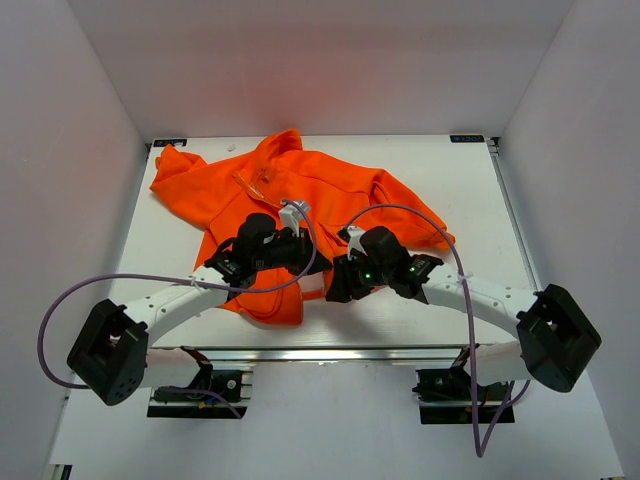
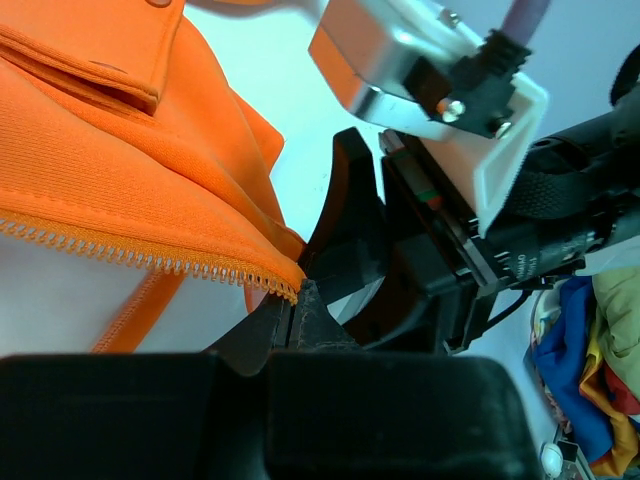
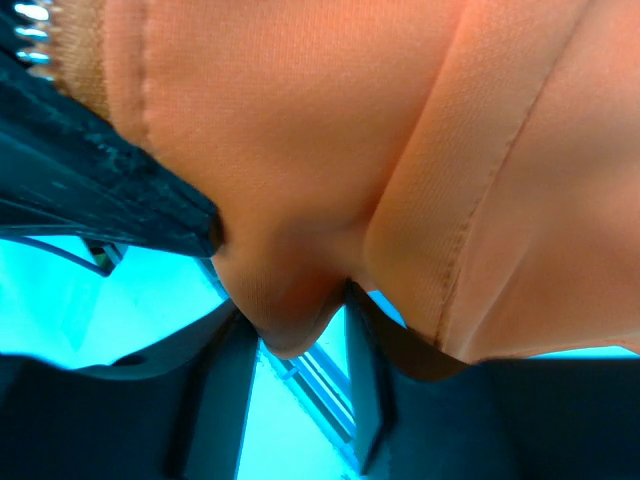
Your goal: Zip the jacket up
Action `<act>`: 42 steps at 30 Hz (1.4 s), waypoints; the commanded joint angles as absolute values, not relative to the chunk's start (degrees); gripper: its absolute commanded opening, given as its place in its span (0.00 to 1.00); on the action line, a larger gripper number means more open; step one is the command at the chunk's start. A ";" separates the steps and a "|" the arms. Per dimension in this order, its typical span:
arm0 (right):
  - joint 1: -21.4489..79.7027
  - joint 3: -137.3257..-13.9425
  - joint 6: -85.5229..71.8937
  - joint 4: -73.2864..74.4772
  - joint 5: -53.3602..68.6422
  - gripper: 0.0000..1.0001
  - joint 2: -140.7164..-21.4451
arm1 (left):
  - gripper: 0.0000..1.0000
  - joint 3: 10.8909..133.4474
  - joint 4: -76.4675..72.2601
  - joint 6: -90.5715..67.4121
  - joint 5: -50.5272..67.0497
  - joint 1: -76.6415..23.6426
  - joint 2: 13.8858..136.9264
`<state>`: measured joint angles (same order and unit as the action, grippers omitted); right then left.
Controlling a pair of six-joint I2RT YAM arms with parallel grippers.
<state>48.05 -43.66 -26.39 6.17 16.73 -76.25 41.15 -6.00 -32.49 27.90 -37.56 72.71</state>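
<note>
The orange jacket [image 1: 300, 190] lies spread on the white table, collar at the back and hem toward the arms. At the hem my left gripper [image 1: 297, 270] is shut on the jacket's bottom corner. In the left wrist view the closed tips [image 2: 292, 305] pinch the lower end of the zipper teeth [image 2: 150, 258] and lift that edge of the jacket [image 2: 120, 170]. My right gripper [image 1: 335, 283] is right beside it. In the right wrist view its jaws [image 3: 295, 390] stand apart, with a hanging fold of the jacket [image 3: 330, 120] dipping between them. A left fingertip [image 3: 110, 200] shows at the left.
The white table [image 1: 440, 180] is enclosed by white walls at the left, back and right. A metal rail [image 1: 330, 355] runs along its near edge between the arm bases. A heap of coloured cloth [image 2: 590, 340] shows off the table in the left wrist view.
</note>
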 commanded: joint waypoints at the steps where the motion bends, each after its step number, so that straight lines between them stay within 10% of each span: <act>1: 48.25 -45.53 -27.07 3.97 18.45 0.43 -75.76 | 0.00 41.40 -7.38 -32.87 29.27 -37.53 69.35; 26: 48.25 -43.68 -31.11 0.01 14.41 0.44 -74.35 | 0.00 38.76 -10.28 -37.44 30.06 -37.53 68.38; 33: 48.25 -43.59 -30.76 -1.23 16.51 0.12 -75.15 | 0.00 37.71 -10.37 -38.14 28.84 -37.53 66.80; 42: 48.25 -43.94 -29.44 -0.35 18.20 0.40 -76.11 | 0.00 38.06 -10.46 -40.43 27.25 -37.53 66.09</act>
<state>48.07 -43.35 -30.22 0.95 17.76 -75.99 37.87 -8.67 -39.18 27.14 -37.56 68.55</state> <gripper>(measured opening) 0.401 0.022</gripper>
